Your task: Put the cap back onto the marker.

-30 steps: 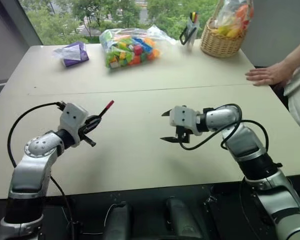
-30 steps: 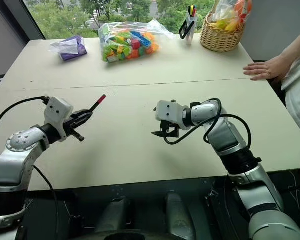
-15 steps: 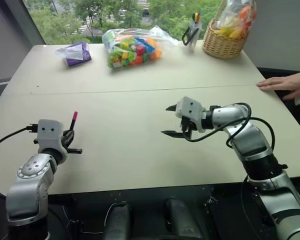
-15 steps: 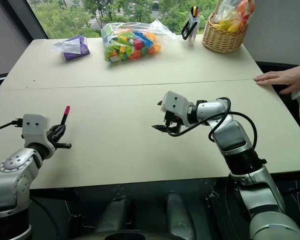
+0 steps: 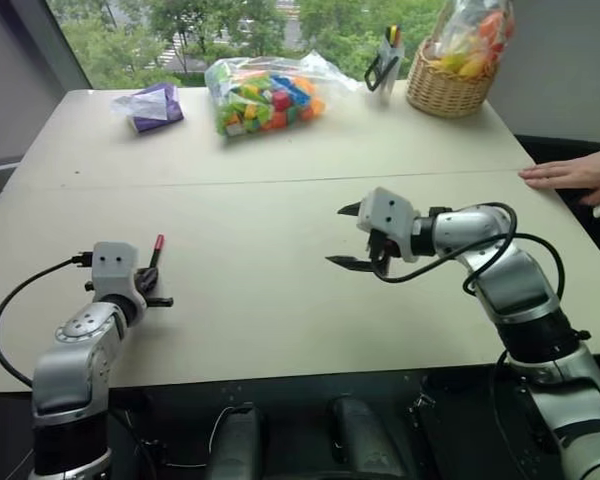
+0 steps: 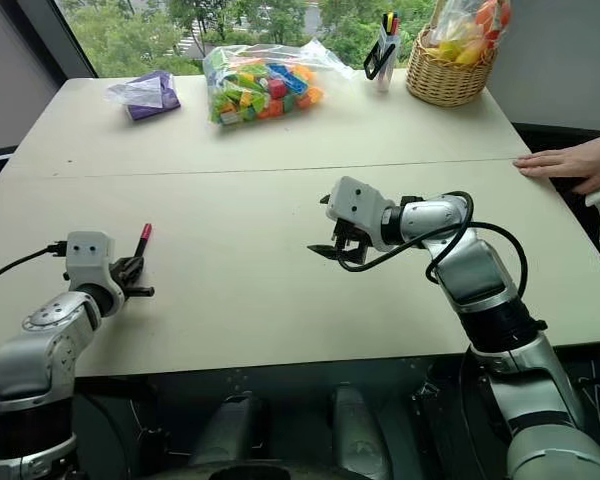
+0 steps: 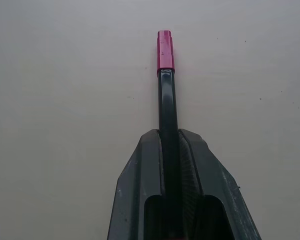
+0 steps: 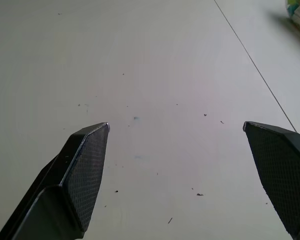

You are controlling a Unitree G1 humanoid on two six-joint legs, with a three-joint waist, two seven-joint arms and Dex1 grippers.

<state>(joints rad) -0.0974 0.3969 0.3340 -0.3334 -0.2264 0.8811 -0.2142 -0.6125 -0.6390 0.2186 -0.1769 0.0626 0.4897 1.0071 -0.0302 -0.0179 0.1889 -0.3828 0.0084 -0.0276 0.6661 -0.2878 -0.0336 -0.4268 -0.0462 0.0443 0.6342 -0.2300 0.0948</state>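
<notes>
Beige desk (image 5: 280, 300), seen from above, with a seam running across its middle and green trees beyond the window behind it. Nearest, at the left, the left end effector (image 7: 171, 145) is clamped shut on the marker (image 7: 168, 112), a slim black stick that projects past the fingertips just above the bare desk; the cap (image 7: 165, 50), red-pink, sits on the marker's far end. Further in, right of centre, the right end effector (image 6: 325, 225) hovers over the desk with its fingers spread wide and nothing between them. At the right edge a person's hand (image 5: 570, 176) rests flat on the desk. Along the far side, left to right: a purple packet (image 5: 150, 106); a clear bag (image 5: 265, 92) filled with multicoloured building blocks; a holder (image 5: 383, 68) with pens and black-handled scissors; a wicker basket (image 5: 448, 85) holding a wrapped bundle of orange and yellow items.
</notes>
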